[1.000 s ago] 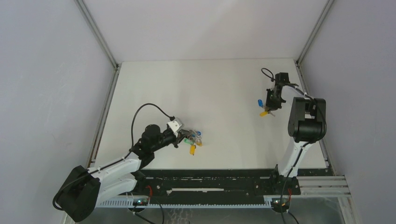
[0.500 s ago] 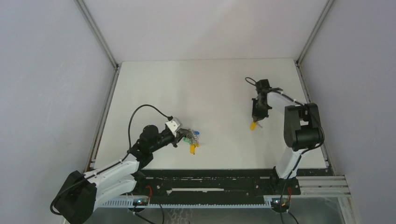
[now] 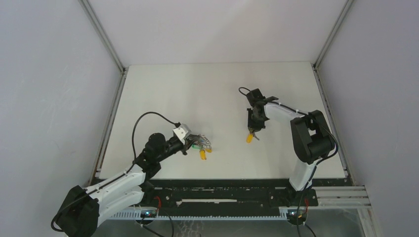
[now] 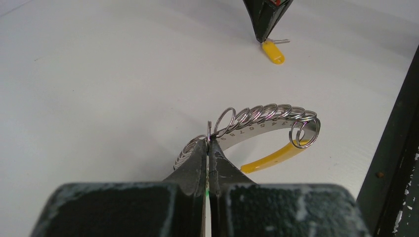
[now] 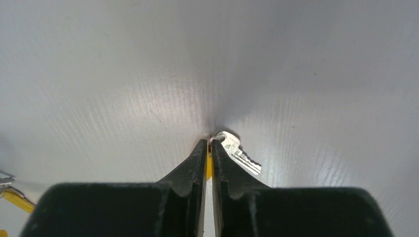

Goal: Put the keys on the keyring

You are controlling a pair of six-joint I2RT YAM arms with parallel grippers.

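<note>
The left gripper (image 4: 209, 148) is pinching the keyring (image 4: 262, 114) by one wire end, probably steadying it for threading. The right gripper (image 5: 208, 148) is squeezing a yellow-capped key (image 5: 237, 150) by its head, leaving the blade free. In the top view the keyring is held lower left of centre above the surface (image 3: 197, 94), with the key right of centre, well apart. Only the left wrist view is showing the row of small rings; both wrist views are showing the blade.

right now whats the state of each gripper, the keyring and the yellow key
left gripper: shut on keyring
keyring: clamped at one end, its rings sticking out past the fingers
right gripper: shut on yellow key
yellow key: pinched at its cap, blade sticking out
</note>
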